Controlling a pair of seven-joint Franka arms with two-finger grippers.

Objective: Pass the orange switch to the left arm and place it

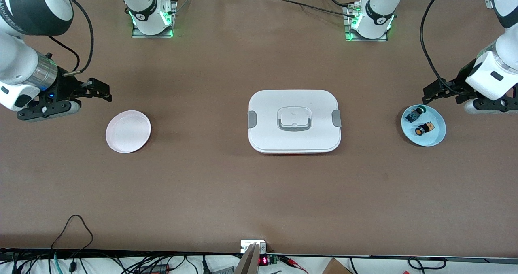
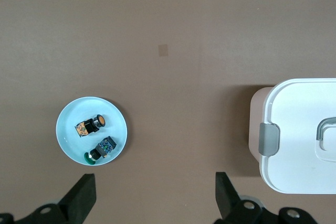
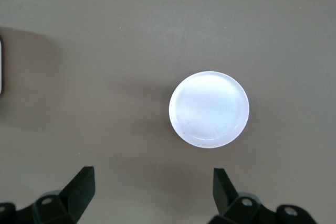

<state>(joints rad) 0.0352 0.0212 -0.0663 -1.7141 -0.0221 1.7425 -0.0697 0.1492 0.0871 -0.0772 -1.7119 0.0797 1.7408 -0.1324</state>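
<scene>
Brown tabletop [image 1: 226, 193] carries a white lidded box [image 1: 294, 121] at its middle, a pink plate [image 1: 128, 131] toward the right arm's end and a blue plate [image 1: 435, 138] toward the left arm's end. On that blue plate the orange switch [image 1: 424, 128] lies beside a green switch [image 1: 415, 113]. Both arms wait: the left gripper [image 2: 155, 195] hangs spread and bare by the blue plate, the right gripper [image 3: 153, 190] likewise near the pink one. This fits a finished placement, not a handover still ahead.
</scene>
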